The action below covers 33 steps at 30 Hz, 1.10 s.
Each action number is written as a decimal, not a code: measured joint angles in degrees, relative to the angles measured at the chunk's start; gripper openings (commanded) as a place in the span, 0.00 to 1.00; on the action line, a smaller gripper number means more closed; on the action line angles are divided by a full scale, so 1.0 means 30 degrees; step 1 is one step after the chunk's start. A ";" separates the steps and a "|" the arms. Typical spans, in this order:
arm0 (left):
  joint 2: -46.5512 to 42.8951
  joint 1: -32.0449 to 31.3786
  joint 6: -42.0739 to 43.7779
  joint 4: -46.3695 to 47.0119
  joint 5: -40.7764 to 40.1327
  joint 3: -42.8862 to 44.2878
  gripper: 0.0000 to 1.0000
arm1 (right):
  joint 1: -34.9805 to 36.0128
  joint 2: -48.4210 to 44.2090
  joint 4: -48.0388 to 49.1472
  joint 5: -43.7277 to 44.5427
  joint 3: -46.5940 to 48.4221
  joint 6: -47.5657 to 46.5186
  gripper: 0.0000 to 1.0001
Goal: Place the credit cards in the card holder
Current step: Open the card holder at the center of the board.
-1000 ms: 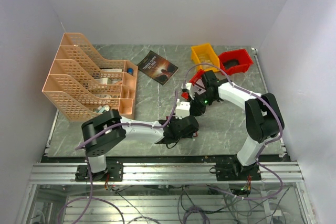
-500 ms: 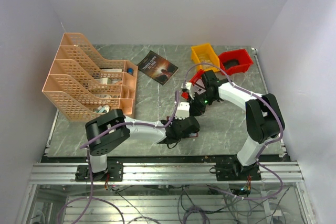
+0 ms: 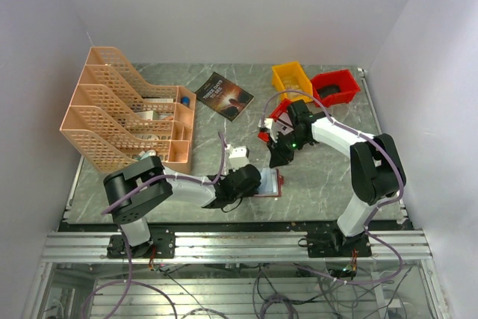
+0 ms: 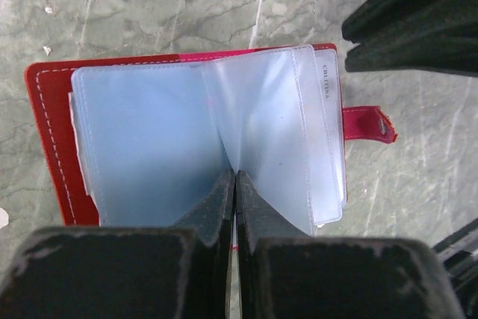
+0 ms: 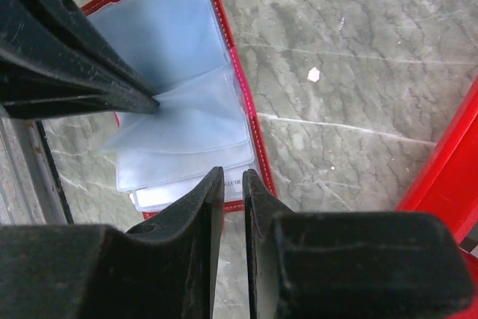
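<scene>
While clamping fully shut on one clear pocket leaf at the fold, reaching in from the left with the left end effector [image 4: 235, 175], pinning the card holder [image 4: 49, 132] open and flat on the table [image 4: 149, 5], close to the near edge and between the two arms. Gripping that leaf, probably to bare a pocket mouth for the next card. Showing a white card [image 4: 327, 110] already tucked into an end pocket. Hovering the right end effector [image 5: 233, 175] just at the holder's far side, fingers drawn almost together with only a thin slit between; cannot tell about any card gripped there, though poised as if for feeding one in. Leaving a yellow bin [image 3: 290, 78], a red bin [image 3: 335, 87], a dark book [image 3: 224, 95] and a peach file rack [image 3: 127, 110] farther back, well apart from the work.
</scene>
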 measured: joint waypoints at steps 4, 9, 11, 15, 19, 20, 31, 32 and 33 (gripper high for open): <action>-0.0248 0.0372 -0.0685 0.1858 0.0772 -0.1151 0.07 | 0.0000 -0.0066 -0.0619 -0.0022 0.0000 -0.0852 0.16; -0.0357 0.0780 -0.1515 0.4051 0.1559 -0.2426 0.07 | 0.0262 -0.0058 -0.1741 0.0240 0.0000 -0.2127 0.10; -0.0357 0.0903 -0.1792 0.4685 0.1800 -0.2761 0.07 | 0.0335 -0.0044 -0.1931 0.0459 0.0000 -0.2317 0.03; -0.0357 0.1035 -0.2018 0.5282 0.2084 -0.3075 0.07 | 0.0393 0.0291 -0.2266 0.0678 0.0000 -0.2521 0.00; -0.0357 0.1093 -0.2091 0.5464 0.2266 -0.3118 0.07 | 0.0430 0.1209 -0.2484 0.0889 0.0007 -0.2404 0.00; -0.0357 0.1100 -0.2091 0.5493 0.2280 -0.3126 0.07 | 0.0444 0.1384 -0.2484 0.0940 0.0007 -0.2353 0.00; -0.0321 0.1180 -0.2076 0.5588 0.2455 -0.3155 0.07 | 0.0685 0.1734 -0.2550 0.1319 0.0270 -0.1552 0.00; -0.0321 0.1188 -0.2076 0.5588 0.2492 -0.3155 0.07 | 0.0699 0.1734 -0.2550 0.1355 0.0284 -0.1515 0.00; -0.0321 0.1195 -0.2076 0.5588 0.2521 -0.3155 0.07 | 0.0707 0.1734 -0.2557 0.1377 0.0291 -0.1508 0.00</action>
